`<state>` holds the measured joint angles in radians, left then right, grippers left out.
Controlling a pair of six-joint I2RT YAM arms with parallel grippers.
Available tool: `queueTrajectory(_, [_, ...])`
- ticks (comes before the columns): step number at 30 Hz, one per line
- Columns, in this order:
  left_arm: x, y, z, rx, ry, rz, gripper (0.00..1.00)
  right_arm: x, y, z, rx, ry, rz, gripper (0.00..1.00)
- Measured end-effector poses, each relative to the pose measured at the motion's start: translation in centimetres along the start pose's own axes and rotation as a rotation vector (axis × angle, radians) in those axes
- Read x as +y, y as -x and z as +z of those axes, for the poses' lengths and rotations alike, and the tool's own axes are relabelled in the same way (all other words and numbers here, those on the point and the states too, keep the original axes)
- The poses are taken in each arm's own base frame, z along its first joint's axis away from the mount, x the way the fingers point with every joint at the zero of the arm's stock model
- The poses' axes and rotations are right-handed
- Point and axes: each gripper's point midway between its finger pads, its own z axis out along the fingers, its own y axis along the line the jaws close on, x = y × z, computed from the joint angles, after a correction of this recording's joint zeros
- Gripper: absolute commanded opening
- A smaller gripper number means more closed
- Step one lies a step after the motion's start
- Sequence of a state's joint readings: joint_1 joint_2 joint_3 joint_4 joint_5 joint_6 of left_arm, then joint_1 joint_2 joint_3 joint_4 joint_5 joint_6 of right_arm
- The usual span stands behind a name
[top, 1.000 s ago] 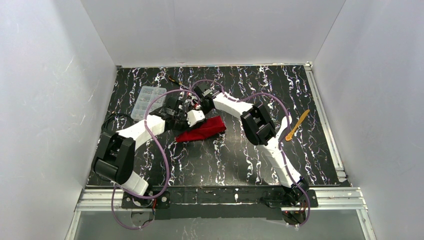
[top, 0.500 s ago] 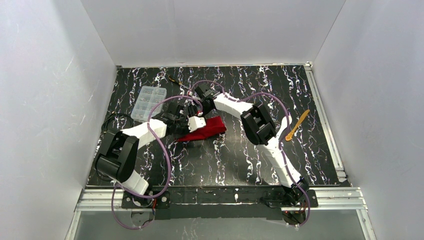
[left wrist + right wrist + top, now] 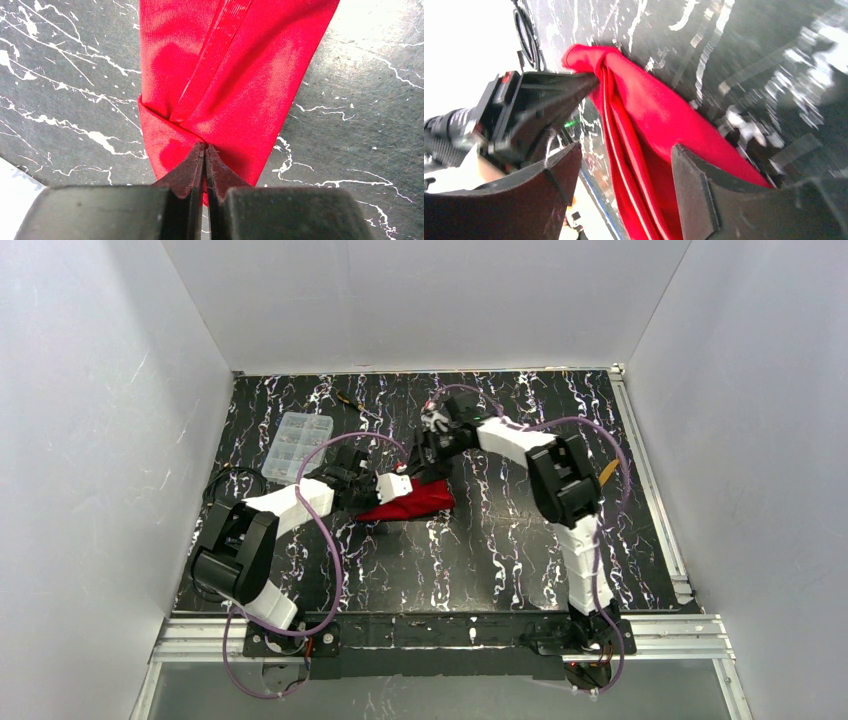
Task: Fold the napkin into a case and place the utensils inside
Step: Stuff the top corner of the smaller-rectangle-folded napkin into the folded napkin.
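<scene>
The red napkin (image 3: pixel 418 499) lies mid-table as a narrow folded strip with layered edges (image 3: pixel 235 75). My left gripper (image 3: pixel 392 486) is shut on the napkin's left end, with the jaws pinching a fold (image 3: pixel 205 148). My right gripper (image 3: pixel 427 452) hovers just behind the strip's right part and is open. Red cloth (image 3: pixel 644 145) shows through the gap between its fingers (image 3: pixel 626 185), which grip nothing. The left gripper's jaw tips (image 3: pixel 574 85) also appear there, pinching the cloth's far end. Only the tip of the yellow-gold utensil (image 3: pixel 611 469) shows past the right arm's elbow. The white spoon is out of view.
A clear plastic compartment box (image 3: pixel 297 440) sits at the back left. A thin black-and-yellow tool (image 3: pixel 350 400) lies near the back edge. Purple cables loop over both arms. White walls close in the table on three sides.
The right gripper has opened and let go of the napkin, and its arm has swung to the right. The left gripper stays shut on the cloth's left end.
</scene>
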<state>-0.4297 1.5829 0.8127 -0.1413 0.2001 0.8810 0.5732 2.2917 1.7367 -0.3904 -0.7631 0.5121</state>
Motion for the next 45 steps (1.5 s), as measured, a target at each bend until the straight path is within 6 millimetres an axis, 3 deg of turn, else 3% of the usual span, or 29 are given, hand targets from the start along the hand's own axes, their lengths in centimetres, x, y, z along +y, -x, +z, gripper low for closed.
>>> queueTrajectory(6, [0.0,0.0,0.0,0.005,0.002,0.009,0.00,-1.4,-0.5,-7.5,-0.183,-0.010,-0.049,0.77])
queueTrajectory(9, [0.0,0.0,0.0,0.007,0.003,0.011,0.00,-1.8,-1.9,-9.2,-0.231,-0.007,-0.086,0.78])
queueTrajectory(17, [0.0,0.0,0.0,0.007,0.003,0.012,0.00,-3.6,-6.3,-9.0,-0.222,-0.023,-0.217,0.79])
queueTrajectory(22, [0.0,0.0,0.0,0.007,0.003,0.013,0.00,-3.3,-6.0,-8.9,-0.240,-0.044,-0.327,0.76])
queueTrajectory(28, [0.0,0.0,0.0,0.007,0.003,0.014,0.00,-2.6,-6.3,-7.4,-0.220,-0.065,-0.454,0.68])
queueTrajectory(30, [0.0,0.0,0.0,0.007,0.003,0.014,0.00,-2.2,-6.6,-6.9,-0.207,-0.063,-0.488,0.62])
queueTrajectory(35, [0.0,0.0,0.0,0.007,0.003,0.014,0.00,-2.5,-6.3,-6.7,-0.209,-0.076,-0.518,0.24])
queueTrajectory(37, [0.0,0.0,0.0,0.008,0.003,0.015,0.00,-2.7,-5.8,-6.4,-0.197,-0.079,-0.507,0.15])
queueTrajectory(41, [0.0,-0.1,0.0,0.011,0.006,0.018,0.00,-3.3,-5.4,-5.8,-0.177,-0.086,-0.486,0.18])
queueTrajectory(43, [0.1,-0.1,0.0,0.012,0.007,0.019,0.00,-3.3,-5.3,-5.9,-0.178,-0.086,-0.483,0.39])
queueTrajectory(45, [0.1,-0.1,0.0,0.012,0.007,0.019,0.00,-3.3,-5.3,-6.0,-0.180,-0.078,-0.474,0.49])
